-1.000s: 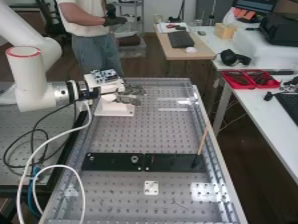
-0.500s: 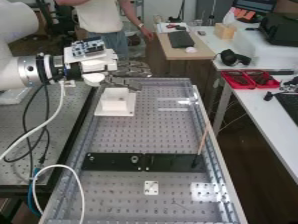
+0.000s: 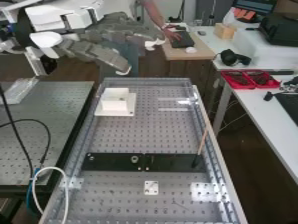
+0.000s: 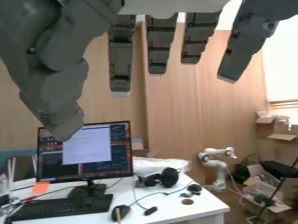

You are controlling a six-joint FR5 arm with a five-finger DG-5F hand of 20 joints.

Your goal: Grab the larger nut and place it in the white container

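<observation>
My hand [image 3: 106, 40] is at the upper left of the high view, raised above the bench's far end, its fingers extended and nothing held in them. In the wrist view the hand [image 4: 159, 45] shows straight, spread fingers and the thumb. The white container [image 3: 116, 102] stands on its square white base near the bench's far left corner, below the hand in the picture; its inside cannot be made out. On the flat black bar [image 3: 169, 162], the bearing [image 3: 134, 159] stands left of the bar's middle, and the smaller nut [image 3: 91, 158] is near its left end.
A thin wooden stick [image 3: 202, 142] rises from the bar's right end. A small white plate [image 3: 151, 188] lies nearer on the perforated bench. Cables [image 3: 65, 192] loop at the left edge. Red trays [image 3: 249, 79] sit on the right-hand table.
The hand has lifted away from over the white container, up and nearer to the high camera. The container and the parts on the bar have stayed put.
</observation>
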